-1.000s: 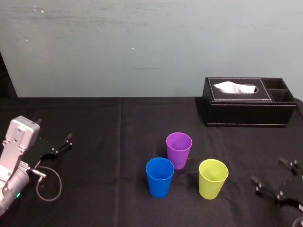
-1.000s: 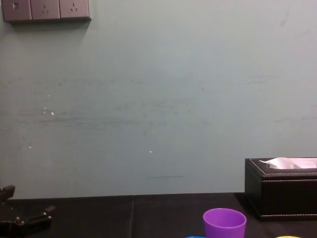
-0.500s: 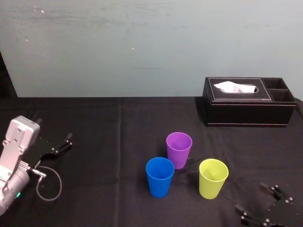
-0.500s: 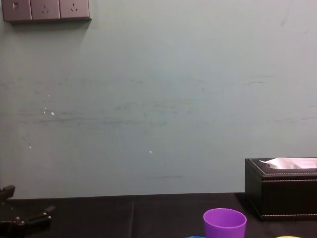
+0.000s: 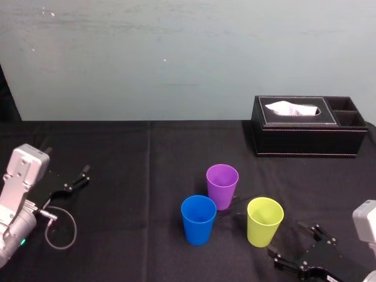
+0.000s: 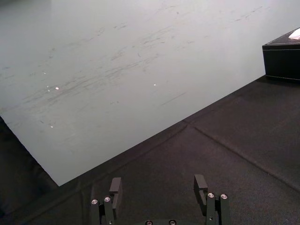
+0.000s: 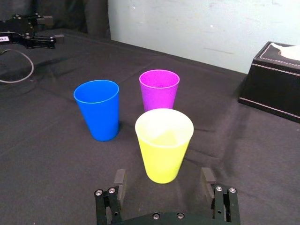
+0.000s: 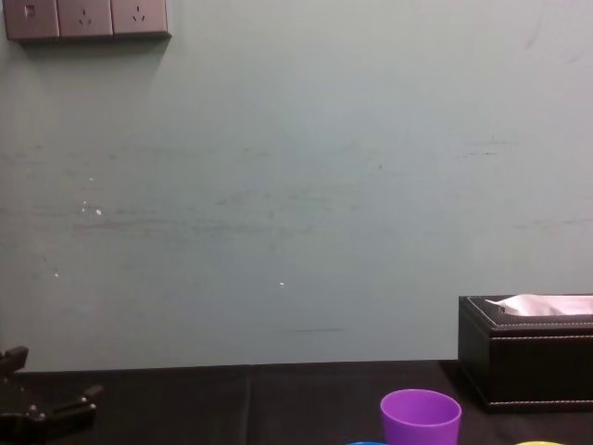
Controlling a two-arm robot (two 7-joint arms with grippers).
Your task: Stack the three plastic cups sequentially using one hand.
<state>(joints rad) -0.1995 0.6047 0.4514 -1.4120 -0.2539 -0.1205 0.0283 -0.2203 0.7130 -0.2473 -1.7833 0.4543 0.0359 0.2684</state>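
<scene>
The right gripper [image 5: 286, 238] has its fingers spread wide and holds nothing. The yellow-green cup [image 7: 164, 145] stands upright just past the fingertips, lined up with the gap between them, and no finger touches it. The blue cup [image 7: 97, 110] and the purple cup [image 7: 159, 89] stand upright farther past the fingertips, near each other. The left gripper [image 5: 76, 180] rests well apart from the cups, its fingers spread too, with nothing between them.

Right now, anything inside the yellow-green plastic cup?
The yellow-green tapered plastic cup looks empty: bare inner wall and bottom show. Its near inner wall is hidden behind the rim.
</scene>
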